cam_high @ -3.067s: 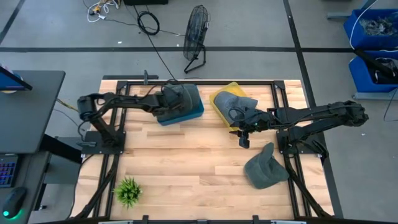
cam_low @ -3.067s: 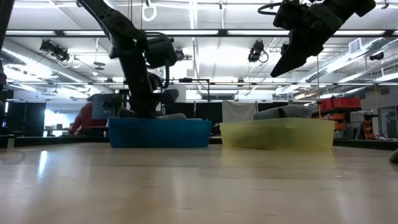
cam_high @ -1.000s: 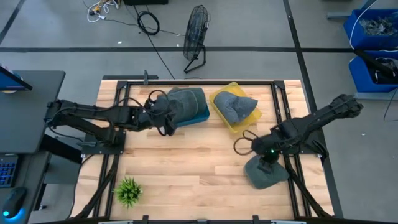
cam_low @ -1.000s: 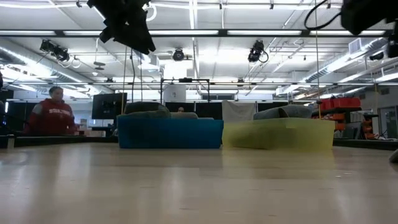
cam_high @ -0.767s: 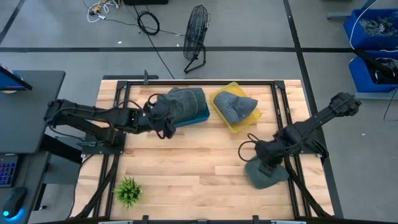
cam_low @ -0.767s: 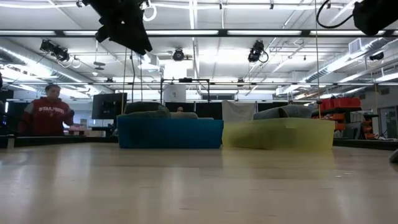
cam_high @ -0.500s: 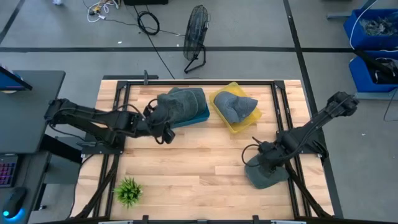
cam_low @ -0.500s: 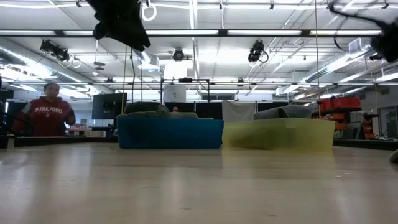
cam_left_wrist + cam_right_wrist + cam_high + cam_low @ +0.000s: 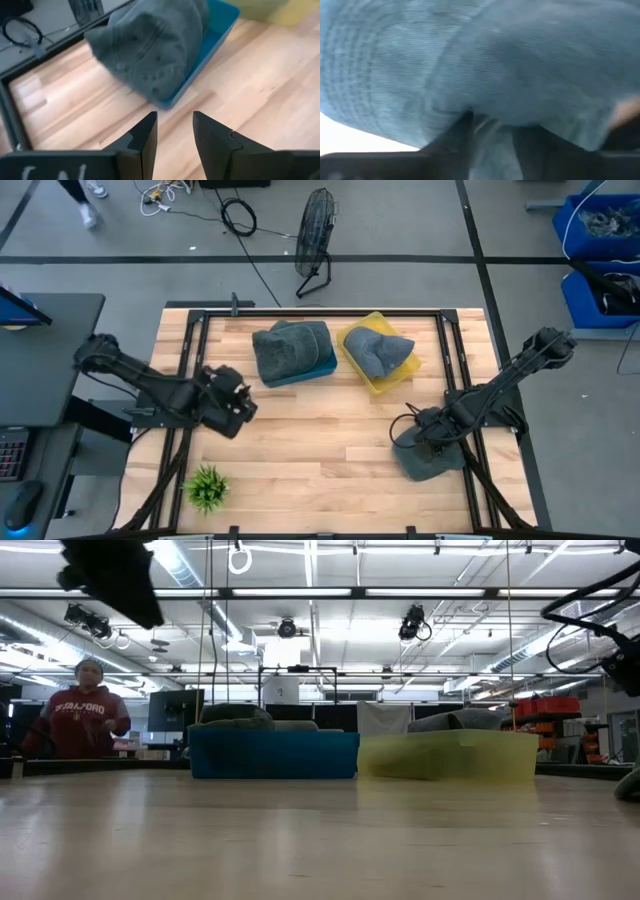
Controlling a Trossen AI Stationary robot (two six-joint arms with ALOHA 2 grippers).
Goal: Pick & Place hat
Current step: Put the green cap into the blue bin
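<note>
A grey hat (image 9: pixel 432 462) lies on the wooden table near its right edge, toward the near side; it fills the right wrist view (image 9: pixel 520 60). My right gripper (image 9: pixel 425 436) is down on the hat's far part, closing on its cloth. A blue bin (image 9: pixel 322 360) at the far middle holds another grey hat (image 9: pixel 288 348), and a yellow bin (image 9: pixel 352 358) beside it holds one more (image 9: pixel 380 350). My left gripper (image 9: pixel 232 406) hangs open above the table's left part, clear of the blue bin (image 9: pixel 220 25). My right gripper (image 9: pixel 492 122) has a raised fold of the hat's cloth (image 9: pixel 492 131) between its two fingers, coming at it from above, pointing down. One layer or several, I cannot tell. The hat lies on the table under the gripper.
A small green plant (image 9: pixel 206 486) stands at the near left corner. A black frame (image 9: pixel 320 311) runs along the table's edges. A person (image 9: pixel 85 718) stands in the room beyond the table. Bare wood lies between the bins and the near edge.
My left gripper has drawn back from the blue bin toward the table's left and near edges, and has opened part way; the hat in that bin has stayed put. My right gripper has come down toward the near edge onto the grey hat.
</note>
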